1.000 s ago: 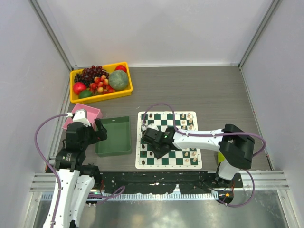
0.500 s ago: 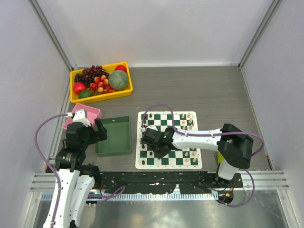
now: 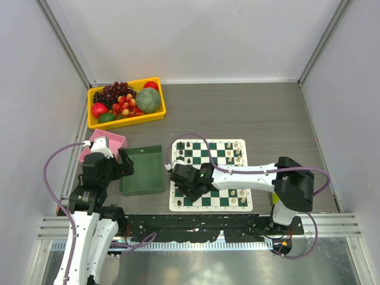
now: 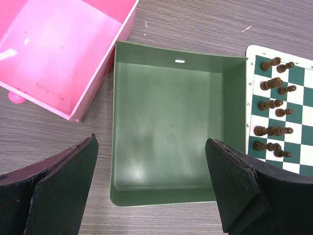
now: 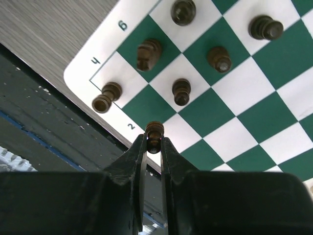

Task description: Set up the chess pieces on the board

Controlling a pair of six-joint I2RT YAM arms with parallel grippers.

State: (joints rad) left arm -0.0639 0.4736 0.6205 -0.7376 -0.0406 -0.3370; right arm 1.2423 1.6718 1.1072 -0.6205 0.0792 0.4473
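Our right end effector (image 5: 153, 147) pinches a dark piece (image 5: 154, 131) — upright, over the left edge of the board (image 5: 108, 43), near other dark pieces (image 5: 181, 91). We judge its square lies straight below — the left end effector (image 4: 151, 186), spread, hangs well apart.

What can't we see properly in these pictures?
- Right wrist view: right end effector hides the base of the dark piece it grips.
- Top view: chess pieces too small to name.
- Left wrist view: board cut off by right edge; pink box by the top edge.
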